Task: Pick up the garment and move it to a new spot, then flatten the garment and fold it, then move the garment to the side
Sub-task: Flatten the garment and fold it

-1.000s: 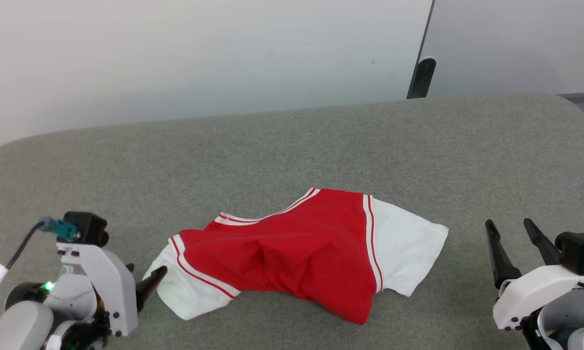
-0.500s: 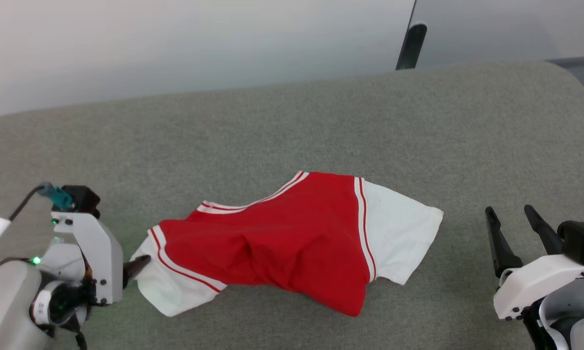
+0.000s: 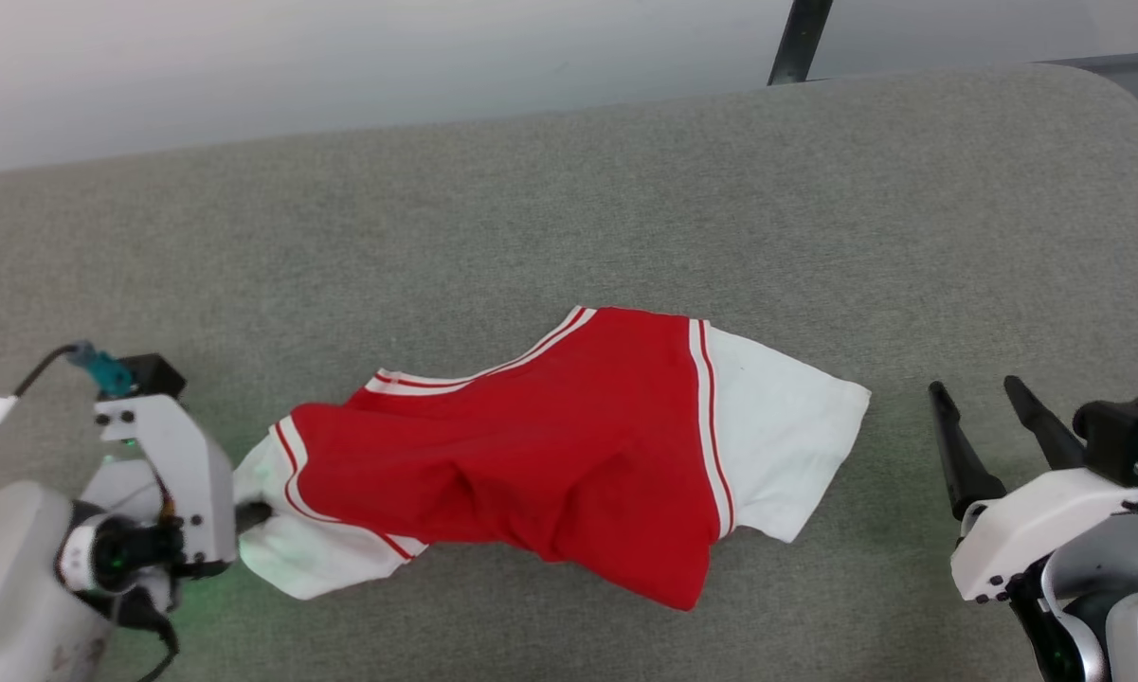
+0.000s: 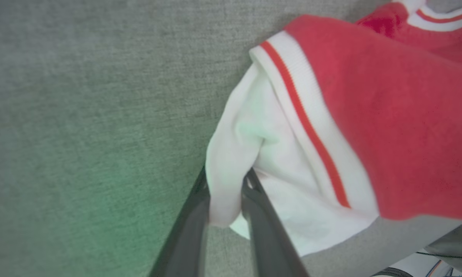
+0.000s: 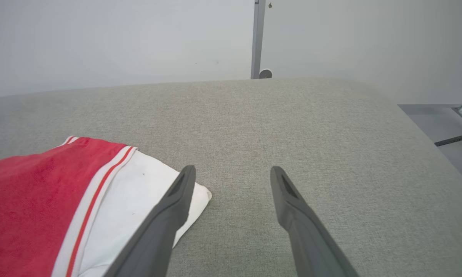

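**Head view.** The left gripper (image 3: 251, 514) is closed on the garment (image 3: 531, 455). Its dark finger ends are buried in the gripped sleeve (image 3: 294, 559), which is white and bunches up at the tips. From this gripper the red body of the garment runs toward the right gripper (image 3: 976, 403) and lies crumpled on the grey padded surface (image 3: 569, 189). The free sleeve (image 3: 782, 455) is white with a red-and-white striped seam. It lies flat at the end of the garment closest to the right gripper. The right gripper stands near that sleeve but apart from it, with bare surface between them. Its two fingers are spread and hold nothing.

**Left wrist view.** The two fingers (image 4: 269, 242) clamp a fold of the gripped sleeve between them. The fabric continues ahead of the tips and off to their right: first the striped seam, then the red body. To the left of the fingers the surface is bare and tinted by green light.

**Right wrist view.** The jaws stand wide apart and empty, with mostly bare surface between and ahead of them. The free sleeve runs behind the left-hand finger, its corner showing to the right of that finger. Contact between the two cannot be determined. The red body lies further left. Ahead, past the far edge of the surface, stand a pale wall (image 5: 119, 38) and a thin upright post (image 5: 257, 38).
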